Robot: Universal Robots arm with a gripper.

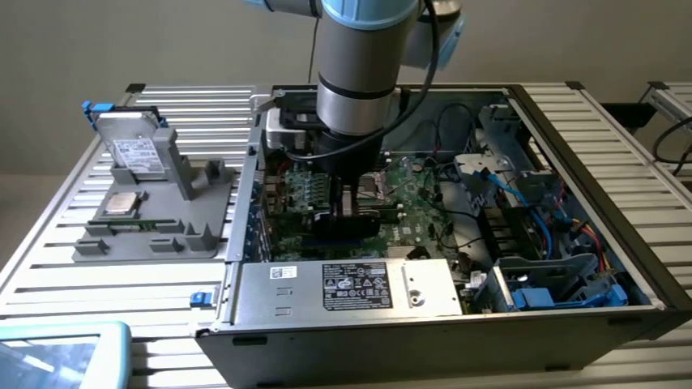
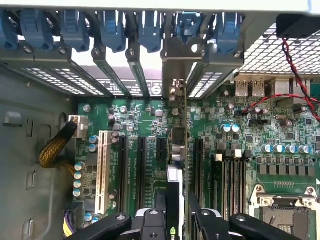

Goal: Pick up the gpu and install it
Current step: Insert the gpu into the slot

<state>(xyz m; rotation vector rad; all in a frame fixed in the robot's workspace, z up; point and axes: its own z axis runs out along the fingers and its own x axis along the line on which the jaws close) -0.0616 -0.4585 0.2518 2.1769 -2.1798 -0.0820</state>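
Observation:
The gpu (image 2: 184,145) stands on edge over the green motherboard (image 2: 145,117), seen as a thin vertical line. Its silvery bracket (image 2: 179,62) rises into the rear slot openings of the case. My gripper (image 2: 177,202) is shut on the card, with one black finger (image 2: 160,205) on each side of it. In the exterior view the gripper (image 1: 348,207) reaches down from the arm into the middle of the open computer case (image 1: 605,243), low over the motherboard (image 1: 416,198).
A silver power supply (image 1: 346,288) fills the case's near side; blue cables (image 1: 540,227) and drive bays lie at the exterior view's right. A grey fixture (image 1: 162,235) outside holds a hard drive (image 1: 141,154), a CPU (image 1: 119,203) and a RAM stick (image 1: 135,223). Blue slot latches (image 2: 110,30) line the rear.

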